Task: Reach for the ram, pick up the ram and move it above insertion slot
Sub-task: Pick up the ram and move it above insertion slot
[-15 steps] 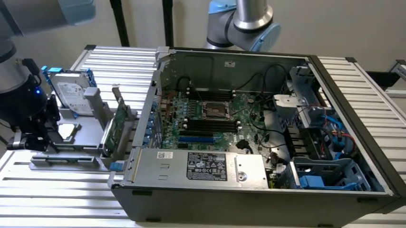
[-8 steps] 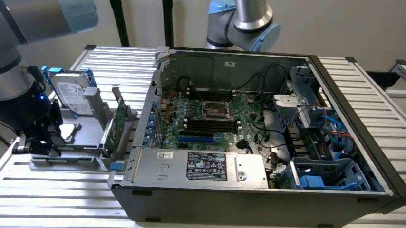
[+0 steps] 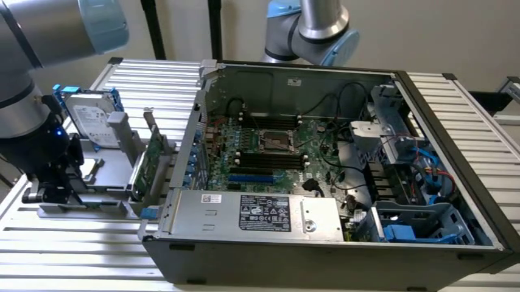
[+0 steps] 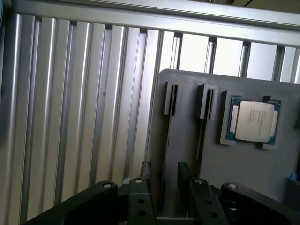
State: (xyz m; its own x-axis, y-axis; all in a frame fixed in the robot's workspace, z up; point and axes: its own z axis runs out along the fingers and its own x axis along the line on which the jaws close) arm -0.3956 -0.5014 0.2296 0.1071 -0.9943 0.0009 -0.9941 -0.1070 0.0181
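Slatted table (image 4: 70,117) carries a grey tray (image 4: 243,173). Our claw (image 4: 164,169) hangs released, straddling what we take for the ram (image 4: 166,140), edge-up in the tray's slot. We judge it light, stiff and fragile: pinch gently mid-length.

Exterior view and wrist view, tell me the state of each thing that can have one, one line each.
End effector: open, fingers either side of a narrow slot in the grey holder.
Computer case: side open, motherboard exposed.
Black memory slots: look empty.
Processor chip: lying flat in its recess.
Hard drive: standing on edge.
Expansion card: standing on edge.
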